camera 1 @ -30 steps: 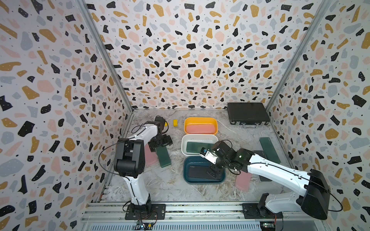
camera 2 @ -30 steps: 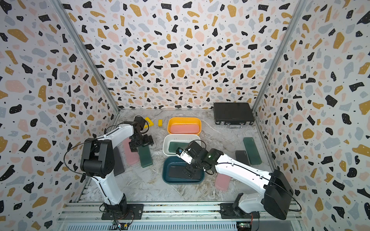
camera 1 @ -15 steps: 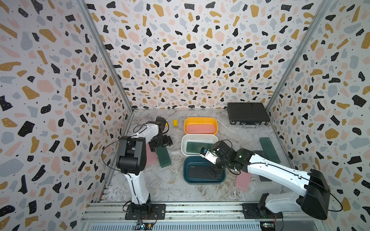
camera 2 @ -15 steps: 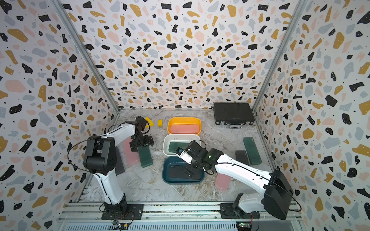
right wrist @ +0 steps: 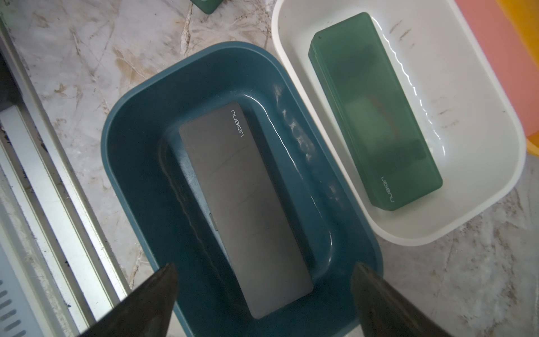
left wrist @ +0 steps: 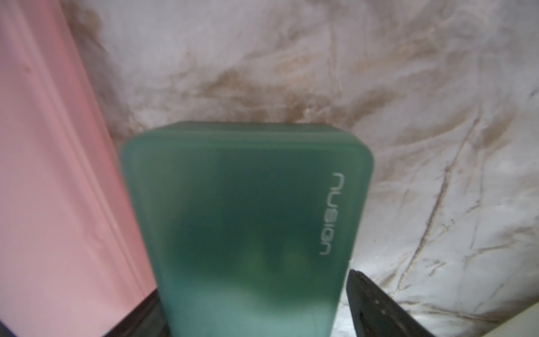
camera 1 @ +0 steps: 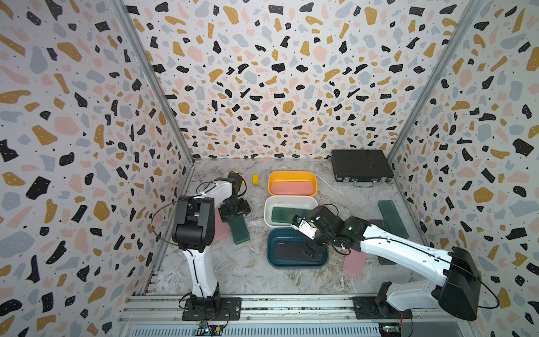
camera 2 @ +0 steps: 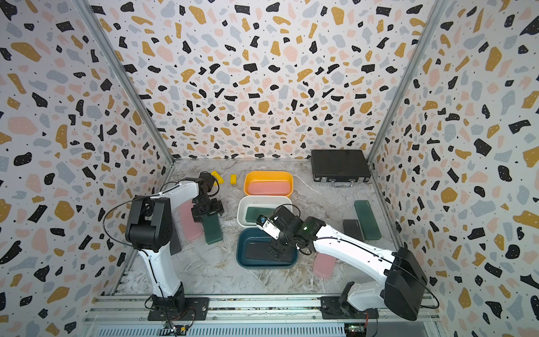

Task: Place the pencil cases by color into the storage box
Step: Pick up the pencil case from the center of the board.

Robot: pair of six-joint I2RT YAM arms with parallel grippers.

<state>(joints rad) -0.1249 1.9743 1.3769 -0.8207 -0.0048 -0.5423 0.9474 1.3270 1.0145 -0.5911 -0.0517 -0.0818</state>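
Marbled desk [camera 1: 256,271], mid-frame: three glossy, round-cornered plastic tubs: orange tub [camera 1: 292,174], white tub [camera 1: 269,210], navy tub [camera 1: 272,259]. A matte black case [right wrist: 248,210] lies flat in the navy tub. The right gripper [right wrist: 264,267] hangs over it, jaws wide, released.

Step in hand, centre-left: the left gripper [camera 1: 234,210] straddles the translucent green case [camera 1: 240,230] beside a pink case [camera 1: 220,233] — cannot tell if it is clamped.

Next, by my reading: firm pinch, lift, carry to the white tub.
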